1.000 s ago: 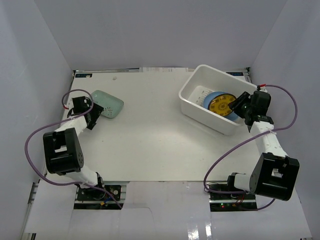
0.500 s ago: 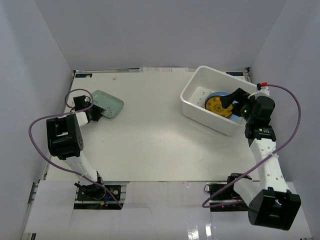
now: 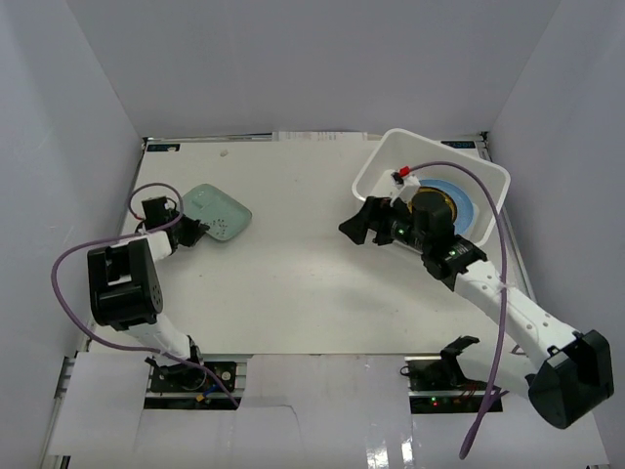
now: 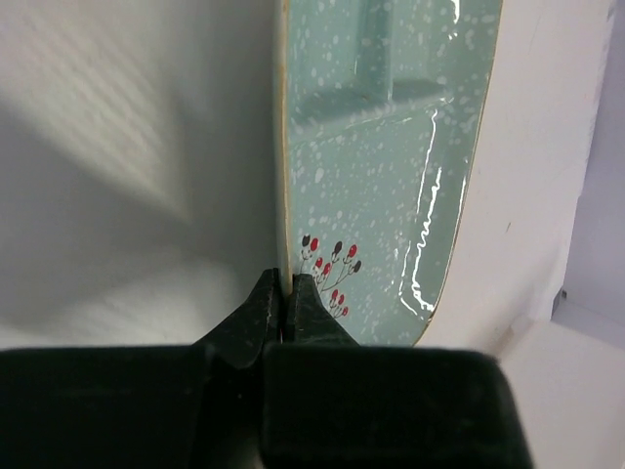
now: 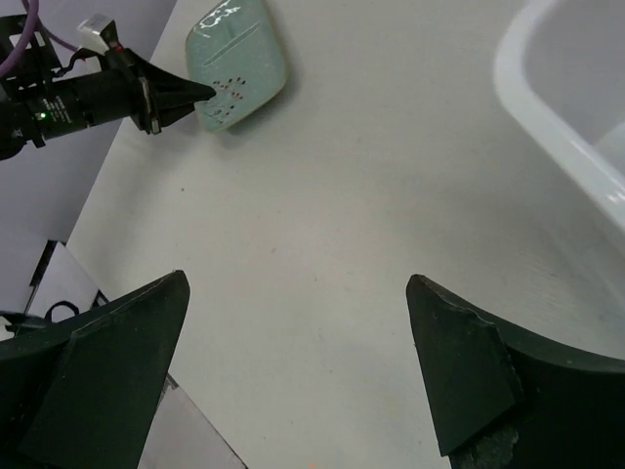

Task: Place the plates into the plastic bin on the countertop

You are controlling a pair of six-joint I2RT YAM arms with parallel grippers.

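Mint-green oblong plate [image 3: 219, 212] at left-centre of top view, on countertop [image 3: 293, 283]. Left gripper [image 4: 288, 298] fingers clamped onto its rim near the red-flower print. Light blue plate [image 3: 471, 200] inside plastic bin [image 3: 459, 152], upper right. Right gripper [image 3: 357, 225] just left of bin, fingers spread wide, empty.
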